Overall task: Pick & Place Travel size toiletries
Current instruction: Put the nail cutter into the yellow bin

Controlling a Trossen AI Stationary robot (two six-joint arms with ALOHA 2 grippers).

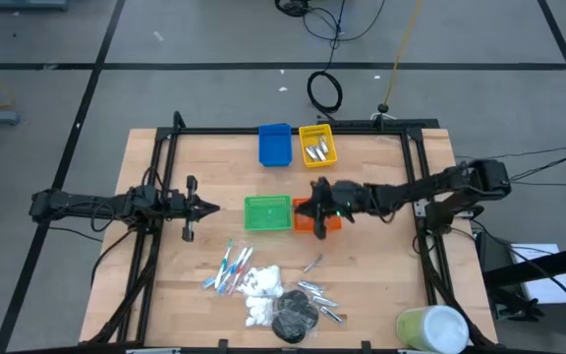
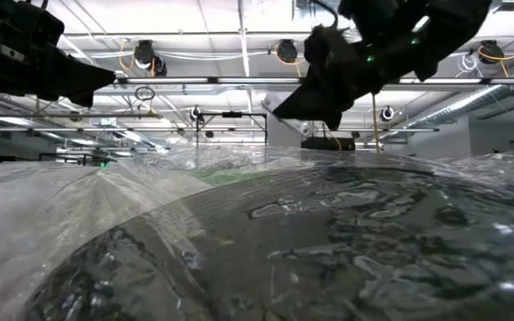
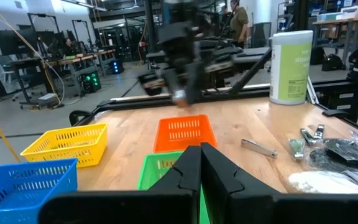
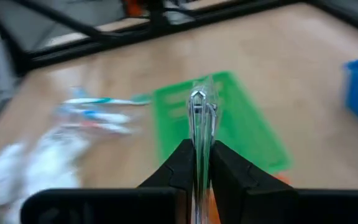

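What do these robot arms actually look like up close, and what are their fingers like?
Both arms are dark, nearly black, thin and jointed. The left gripper and the right gripper each end in two flat, dark, wedge-shaped fingers that taper to a narrow tip. Small green lights glow on the right arm, and dark cables run off from its base.

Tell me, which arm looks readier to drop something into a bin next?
The right. Its hand already grips a clear packet over the orange bin; the left hand waits shut and empty beside the green bin.
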